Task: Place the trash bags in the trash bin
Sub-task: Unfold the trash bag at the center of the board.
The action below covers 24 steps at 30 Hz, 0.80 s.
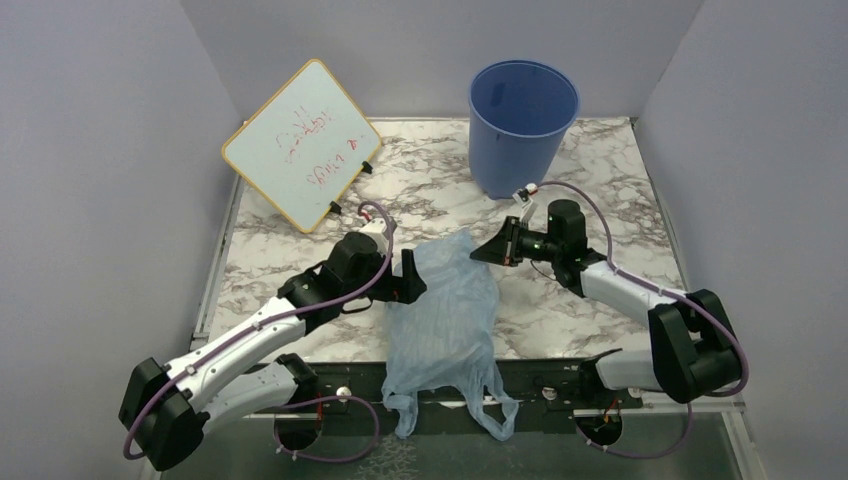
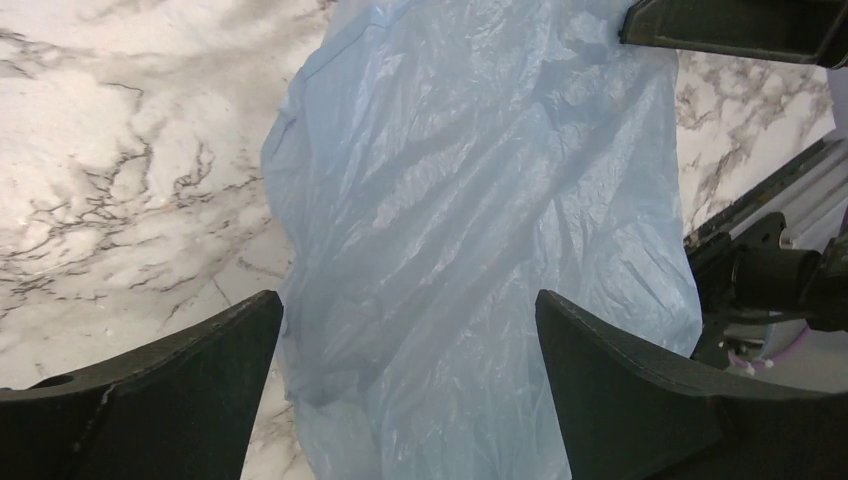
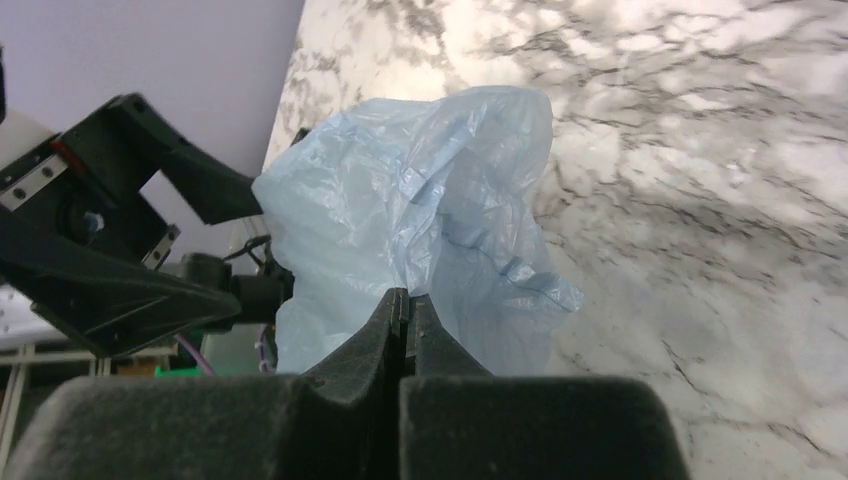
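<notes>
The light-blue translucent trash bag (image 1: 445, 315) lies crumpled on the marble table, its lower end and handles hanging over the near edge. My left gripper (image 1: 411, 276) is open against the bag's left side; in the left wrist view the bag (image 2: 470, 200) fills the gap between the open fingers (image 2: 408, 300). My right gripper (image 1: 480, 252) is shut, its tips pinching the bag's upper right edge, seen in the right wrist view (image 3: 405, 296) with the bag (image 3: 400, 200) bunched just beyond. The blue trash bin (image 1: 524, 125) stands upright at the back right, with nothing visible inside.
A white board with red writing (image 1: 300, 145) leans at the back left. The marble tabletop (image 1: 610, 190) is enclosed by grey walls on three sides. A black rail (image 1: 550, 378) runs along the near edge under the bag's hanging end.
</notes>
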### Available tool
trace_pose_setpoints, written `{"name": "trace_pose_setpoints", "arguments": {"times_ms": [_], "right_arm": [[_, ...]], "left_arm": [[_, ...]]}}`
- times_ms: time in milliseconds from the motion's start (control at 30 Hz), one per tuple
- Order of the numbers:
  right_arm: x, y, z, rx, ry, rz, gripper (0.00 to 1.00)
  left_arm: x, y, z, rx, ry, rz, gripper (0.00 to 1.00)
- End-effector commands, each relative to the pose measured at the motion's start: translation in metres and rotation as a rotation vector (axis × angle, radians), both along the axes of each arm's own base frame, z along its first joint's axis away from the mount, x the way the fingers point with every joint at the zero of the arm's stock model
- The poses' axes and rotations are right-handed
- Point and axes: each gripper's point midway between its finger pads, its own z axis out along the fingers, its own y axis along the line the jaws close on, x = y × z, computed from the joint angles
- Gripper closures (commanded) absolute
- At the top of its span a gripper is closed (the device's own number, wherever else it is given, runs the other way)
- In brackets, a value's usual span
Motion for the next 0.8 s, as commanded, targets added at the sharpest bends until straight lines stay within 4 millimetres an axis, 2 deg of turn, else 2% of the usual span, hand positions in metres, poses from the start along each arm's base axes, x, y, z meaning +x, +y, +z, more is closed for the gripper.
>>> {"name": "trace_pose_setpoints", "arguments": {"times_ms": [0,133,233,300,367,400,433,500,567,633,700,767], "right_arm": [[0.031,-0.025,-0.003,-0.076,0.043,-0.269,0.99],[0.073,-0.058,0.015,-0.138,-0.004,-0.531,1.00],[0.105,-0.074,0.022,-0.224,-0.031,-0.634,0.97],[0.124,-0.075,0.013,-0.321,-0.015,-0.615,0.84],[0.126,-0.075,-0.005,-0.444,0.069,-0.537,0.67],[0.122,-0.075,-0.007,-0.469,0.077,-0.504,0.47],[0.115,-0.071,-0.004,-0.444,0.065,-0.479,0.34],[0.095,-0.070,0.006,-0.390,0.010,-0.453,0.22],[0.071,-0.062,0.022,-0.305,-0.061,-0.393,0.19],[0.040,-0.042,0.035,-0.211,-0.122,-0.233,0.20],[0.017,-0.025,0.041,-0.182,-0.149,-0.131,0.24],[-0.003,-0.005,0.036,-0.251,-0.216,-0.075,0.25]], "left_arm": [[0.012,0.025,-0.001,0.015,-0.020,0.128,0.01],[0.009,0.035,-0.009,0.037,0.014,0.154,0.01],[0.003,0.033,-0.013,0.016,0.042,0.148,0.01],[-0.002,0.031,-0.018,0.001,0.067,0.137,0.01],[-0.008,0.028,-0.024,-0.013,0.097,0.123,0.01],[-0.011,0.027,-0.027,-0.023,0.111,0.122,0.01],[-0.013,0.026,-0.029,-0.037,0.122,0.118,0.01],[-0.019,0.025,-0.035,-0.065,0.140,0.115,0.01],[-0.023,0.022,-0.041,-0.099,0.152,0.110,0.01],[-0.027,0.018,-0.045,-0.130,0.171,0.099,0.01],[-0.027,0.015,-0.051,-0.146,0.185,0.098,0.01],[-0.025,0.015,-0.055,-0.148,0.187,0.115,0.02]]}}
